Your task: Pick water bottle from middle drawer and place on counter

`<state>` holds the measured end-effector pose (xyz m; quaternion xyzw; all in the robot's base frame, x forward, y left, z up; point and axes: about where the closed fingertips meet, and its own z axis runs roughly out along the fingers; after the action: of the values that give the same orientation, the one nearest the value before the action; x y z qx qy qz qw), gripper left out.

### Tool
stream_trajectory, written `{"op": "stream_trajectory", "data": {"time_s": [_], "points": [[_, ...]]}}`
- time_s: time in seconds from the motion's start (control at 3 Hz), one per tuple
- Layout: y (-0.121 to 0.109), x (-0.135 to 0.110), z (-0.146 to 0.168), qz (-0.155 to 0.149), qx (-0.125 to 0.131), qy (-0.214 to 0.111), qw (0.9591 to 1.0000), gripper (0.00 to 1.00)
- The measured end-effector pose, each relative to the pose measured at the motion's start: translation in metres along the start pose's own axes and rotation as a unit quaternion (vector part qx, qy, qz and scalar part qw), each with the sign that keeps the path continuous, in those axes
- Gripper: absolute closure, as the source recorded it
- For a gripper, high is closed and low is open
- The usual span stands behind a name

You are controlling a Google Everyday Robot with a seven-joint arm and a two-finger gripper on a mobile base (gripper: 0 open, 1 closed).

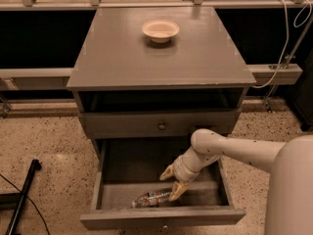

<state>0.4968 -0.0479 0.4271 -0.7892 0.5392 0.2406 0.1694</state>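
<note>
The water bottle (150,199) lies on its side on the bottom of the open middle drawer (107,187), near the drawer's front wall. My gripper (171,182) is inside the drawer, just right of the bottle and a little above it. It is open, with one pale finger (166,173) pointing left and the other finger (177,191) down at the bottle's right end. It holds nothing. The counter (195,58) is the grey cabinet top above.
A pale shallow bowl (160,30) sits at the back middle of the counter. A shut upper drawer with a round knob (161,126) is above the open one. A black stand leg (22,195) lies on the speckled floor at left. Cables (288,43) hang at right.
</note>
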Motion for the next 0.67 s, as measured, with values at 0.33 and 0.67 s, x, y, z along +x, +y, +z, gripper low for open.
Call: {"op": "stream_trajectory", "data": {"time_s": [0.33,0.67], "points": [[0.007,0.024,0.008,0.021,0.012,-0.008,0.9997,0.35],[0.012,0.043,0.021,0.031,0.023,-0.017,0.9991,0.34]]}}
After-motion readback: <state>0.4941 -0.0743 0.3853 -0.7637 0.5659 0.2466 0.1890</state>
